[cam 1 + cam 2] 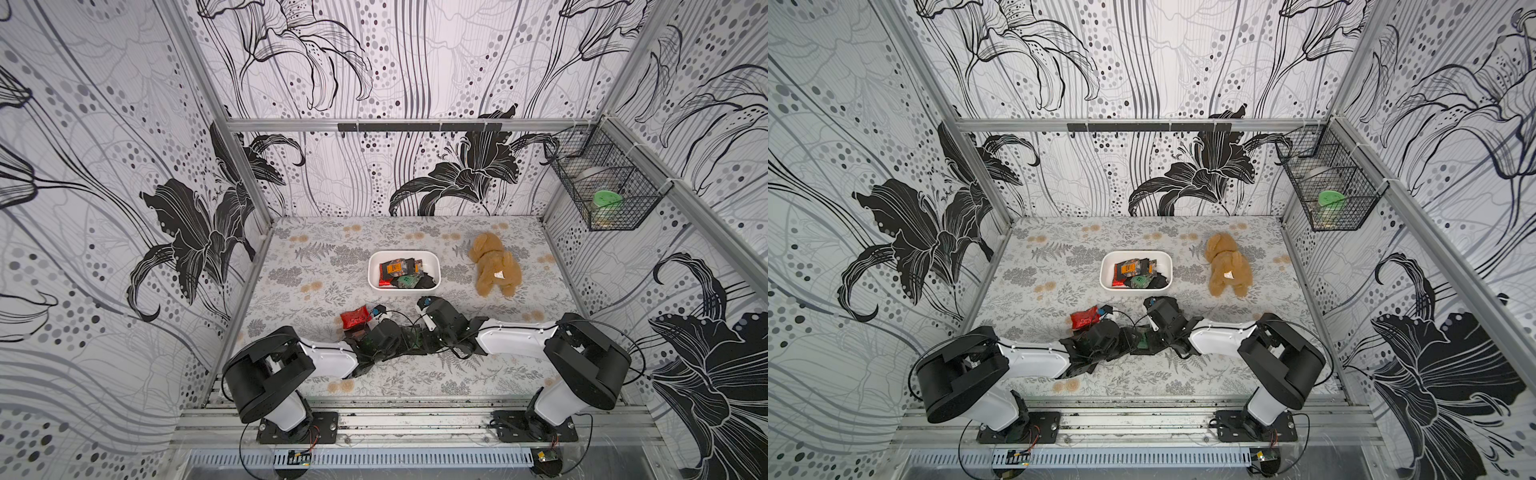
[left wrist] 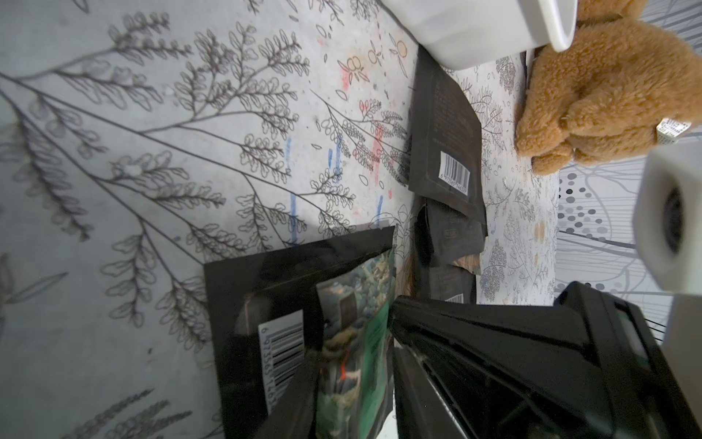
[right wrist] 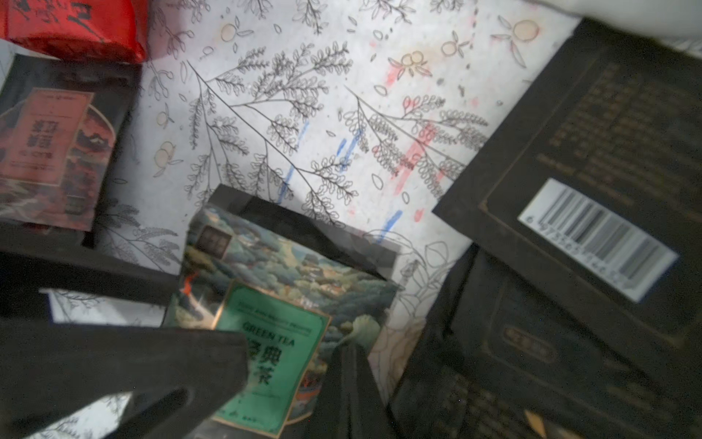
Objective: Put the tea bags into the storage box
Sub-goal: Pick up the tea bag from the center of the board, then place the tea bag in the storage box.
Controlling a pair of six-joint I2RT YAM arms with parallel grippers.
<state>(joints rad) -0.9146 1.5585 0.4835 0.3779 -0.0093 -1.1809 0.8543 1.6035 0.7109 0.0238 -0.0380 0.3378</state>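
Note:
The white storage box (image 1: 373,272) (image 1: 1105,272) sits mid-table with several tea bags inside. Both arms meet just in front of it. My right gripper (image 3: 347,384) is shut on the edge of a green-labelled tea bag (image 3: 273,327). That same bag (image 2: 353,342) stands between the jaws of my left gripper (image 2: 353,399), which are partly closed around it with a sliver of gap on one side. Loose on the table are a red tea bag (image 1: 355,318) (image 3: 72,26), an orange-labelled one (image 3: 49,152) and several black ones (image 3: 592,190) (image 2: 444,152).
A tan plush toy (image 1: 494,266) (image 2: 607,87) lies to the right of the box. A black wire basket (image 1: 602,187) hangs on the right wall. A black barcode sachet (image 2: 266,323) lies right beside the left jaws.

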